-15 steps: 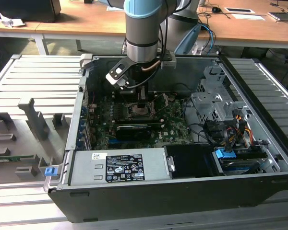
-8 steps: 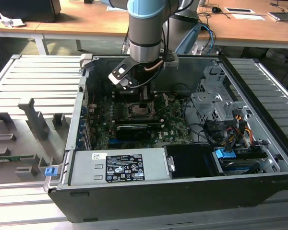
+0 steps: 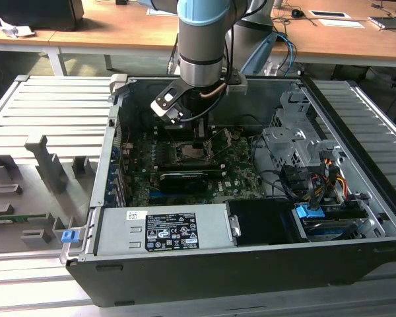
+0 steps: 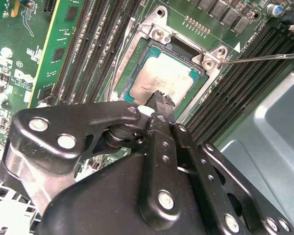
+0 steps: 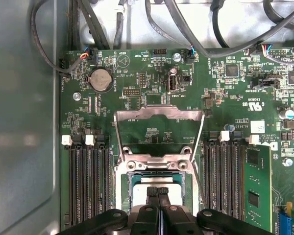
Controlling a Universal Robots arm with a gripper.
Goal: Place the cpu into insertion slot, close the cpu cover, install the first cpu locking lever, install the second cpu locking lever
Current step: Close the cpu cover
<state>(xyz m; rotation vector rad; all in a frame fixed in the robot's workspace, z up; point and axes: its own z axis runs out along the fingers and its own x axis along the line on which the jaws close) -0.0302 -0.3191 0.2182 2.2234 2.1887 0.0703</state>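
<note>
The cpu (image 4: 172, 73) lies flat in the insertion slot (image 4: 123, 74), its silvery top facing up, also seen in the first wrist view (image 5: 141, 190). My gripper (image 4: 161, 99) is shut, fingertips pressed together with nothing between them, right above or touching the chip's near edge. The first wrist view has the same fingertips (image 5: 152, 191) over the chip. The cpu cover (image 5: 159, 114) stands swung open, away from the slot. A thin locking lever (image 4: 264, 57) sticks out sideways from the socket corner. In the exterior view the gripper (image 3: 199, 140) hangs inside the open computer case over the socket.
Memory slots (image 5: 88, 181) flank the socket on both sides. A black card (image 3: 185, 178), the power supply (image 3: 162, 231), a drive cage (image 3: 294, 142) and cable bundles (image 3: 310, 178) crowd the case. A grey fixture tray (image 3: 39, 172) lies at the exterior view's left.
</note>
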